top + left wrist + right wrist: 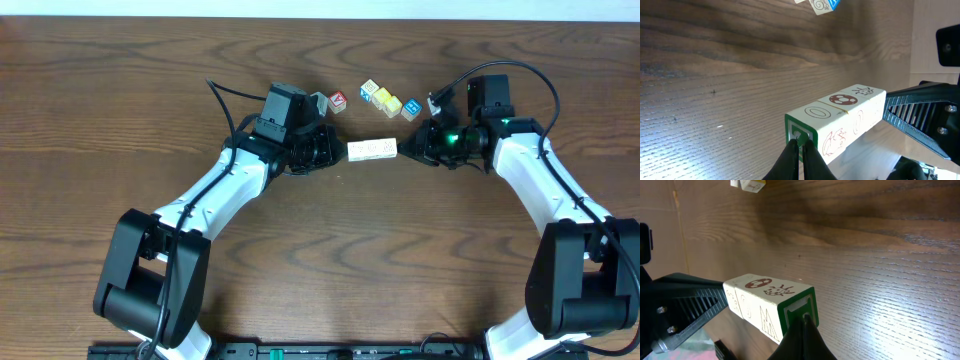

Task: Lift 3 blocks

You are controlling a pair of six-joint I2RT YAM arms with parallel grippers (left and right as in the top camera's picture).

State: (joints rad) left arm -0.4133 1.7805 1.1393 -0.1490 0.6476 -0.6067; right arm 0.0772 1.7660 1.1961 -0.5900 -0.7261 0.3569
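- Overhead, I see the three blocks [372, 149] butted end to end as one short row. It is held midway across the desk [120, 110] and nearer its far edge than the edge by my arm bases.
- The row holds together only because it is squeezed lengthwise. I judge that is why both arms meet it at its end faces.
- My left gripper [340, 151] has its jaws fully closed with nothing between them. The joined tips press flat on the green-framed end face.
- My right gripper [404, 149] does the same at the opposite end, jaws closed and empty.
- The row is off the wood.
- The coloured cubes [390, 100] sit apart, towards the far edge, out of the squeeze.
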